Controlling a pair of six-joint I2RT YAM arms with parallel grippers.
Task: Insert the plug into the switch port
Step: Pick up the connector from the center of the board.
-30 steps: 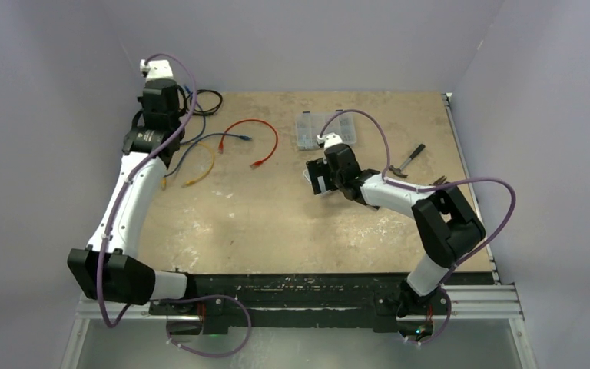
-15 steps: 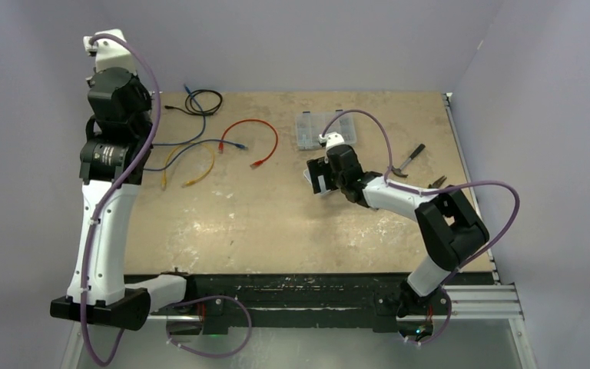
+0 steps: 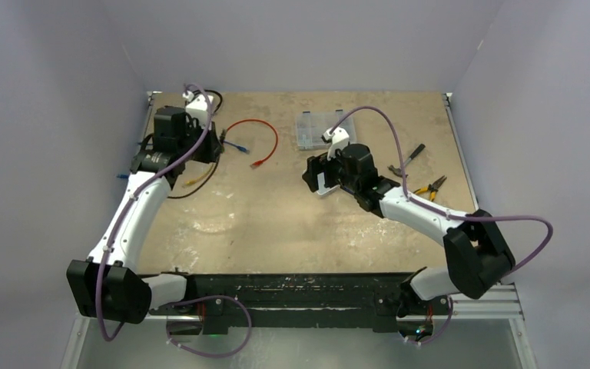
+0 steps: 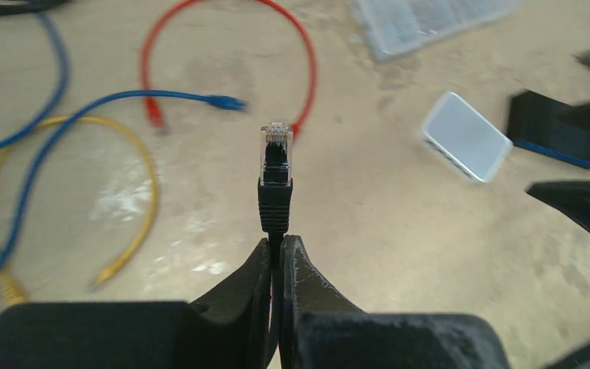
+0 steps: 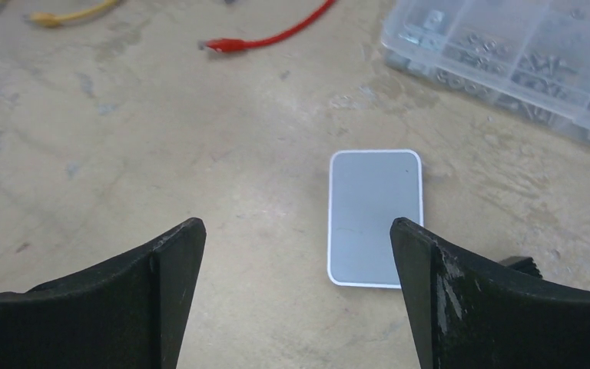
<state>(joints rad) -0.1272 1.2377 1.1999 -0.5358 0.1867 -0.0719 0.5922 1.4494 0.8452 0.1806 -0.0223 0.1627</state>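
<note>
Items on the surface (image 3: 276,223), as they stand:

1. Plug (image 4: 276,154): clear connector on a black boot, at the end of a black cable. It is off the surface, pointing straight out beyond the fingertips of the left gripper (image 4: 276,250). It is well apart from the switch.
2. Left gripper: clenched at the root of the plug, where the boot meets the cable. The two fingers are pressed together with only the cable between them.
3. Switch (image 5: 375,217): small flat box with a grey face and white rim, lying flat near the middle of the surface. Its ports cannot be made out.
4. Right gripper (image 5: 293,231): released, with the fingers (image 5: 173,254) spread wide and nothing between them. It hangs over the switch, which lies ahead of the gap toward the right-hand finger. That finger does not touch it.
5. Red cable (image 3: 265,131): loose arc at the far left-centre, one end pointing away from the switch.
6. Blue cable (image 4: 123,96) and yellow cable (image 4: 150,192): loose, crossing one another, left of the red one.
7. Parts box (image 3: 323,127): clear plastic with small compartments, just beyond the switch.
8. Pliers (image 3: 430,184): orange-handled, near the right edge, with a black-handled tool (image 3: 413,154) just beyond them.
</note>
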